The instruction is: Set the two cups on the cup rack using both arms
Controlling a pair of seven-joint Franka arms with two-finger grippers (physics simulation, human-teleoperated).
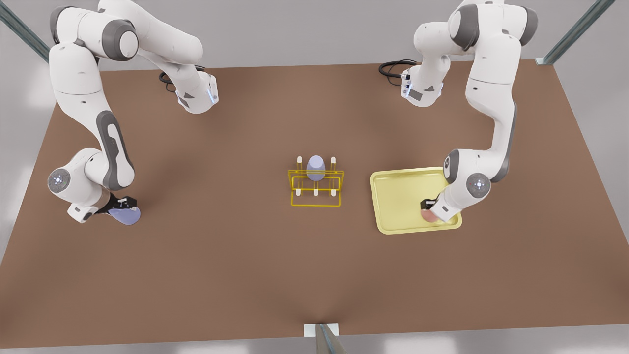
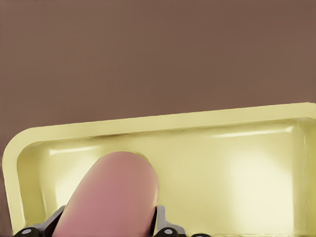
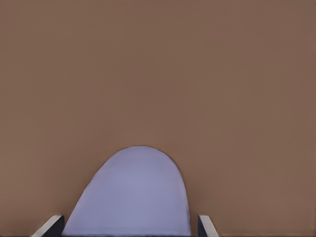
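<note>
1. Here, the left gripper (image 1: pixel 428 208), a small black two-finger clamp on a white jointed arm, sat at the front view's right, its fingers (image 2: pixel 163 228) pinching the smooth salmon-pink tapered cup (image 2: pixel 111 197) from both sides.
2. That pink cup (image 1: pixel 429 215) was inside the pale-yellow square tray (image 1: pixel 398 196), near one rounded corner.
3. The right gripper (image 1: pixel 120 205), at the front view's left, had its fingers (image 3: pixel 49 226) open around the smooth lavender-blue tapered cup (image 3: pixel 133 195) on the brown table (image 1: pixel 236 255).
4. The lavender cup (image 1: pixel 125 215) lay on its side, not yet gripped.
5. The small bright-yellow wire cup rack (image 1: pixel 316 189) stood mid-table, between both arms and well apart from them.
6. A third lavender tumbler (image 1: pixel 315 167) sat on the rack, among its white-tipped pegs.
</note>
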